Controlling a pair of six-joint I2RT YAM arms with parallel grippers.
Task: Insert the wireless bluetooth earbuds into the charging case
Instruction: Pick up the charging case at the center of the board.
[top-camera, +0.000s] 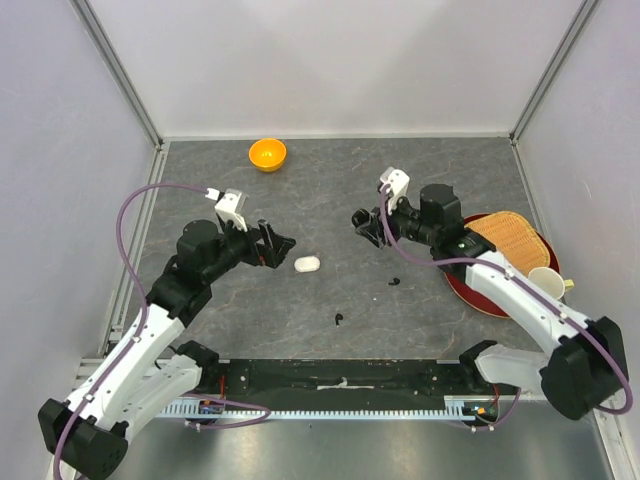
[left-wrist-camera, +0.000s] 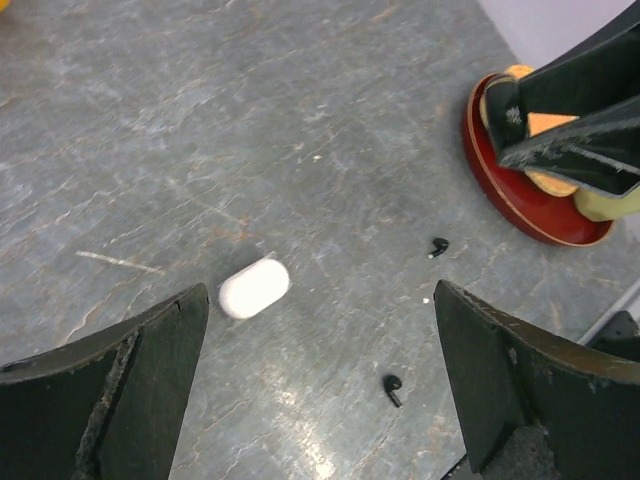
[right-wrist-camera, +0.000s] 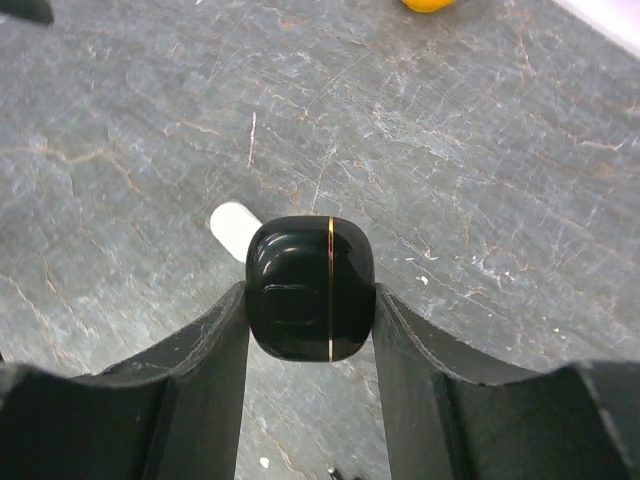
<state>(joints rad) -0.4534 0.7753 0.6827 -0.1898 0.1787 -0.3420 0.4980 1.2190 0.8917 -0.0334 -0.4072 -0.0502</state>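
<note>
**Hazards**

- Right gripper (top-camera: 364, 221): pressed onto the charging case (right-wrist-camera: 300, 275), one finger on each side, holding it above the table (top-camera: 450, 180). The shell is glossy and rounded, so a twist or a bump could make it slip out and drop.
- The gold seam runs unbroken across the case and the lid appears shut. No earbud can be seated until the lid is opened.
- Left gripper (left-wrist-camera: 320, 290): spread wide and holding nothing. A white oval piece (left-wrist-camera: 254, 288) lies just ahead of it; whether that is a bud cannot be told. A careless reach could knock it away.
- The two black earbuds, one (left-wrist-camera: 438, 246) nearer the red tray (top-camera: 482, 296) and one (left-wrist-camera: 391, 389) nearer the arm bases, are tiny. A hard or off-centre pinch could make either one skid.

**Edges and room**

- Walls bound the table on three sides, well apart from both grippers.
- The tray sits under the right forearm and limits any lowering on that side.
- The orange bowl (top-camera: 267, 154) sits by the far wall, out of the way.
- The middle of the table lies open between the grippers, but both arms converge there, so they could collide.
</note>
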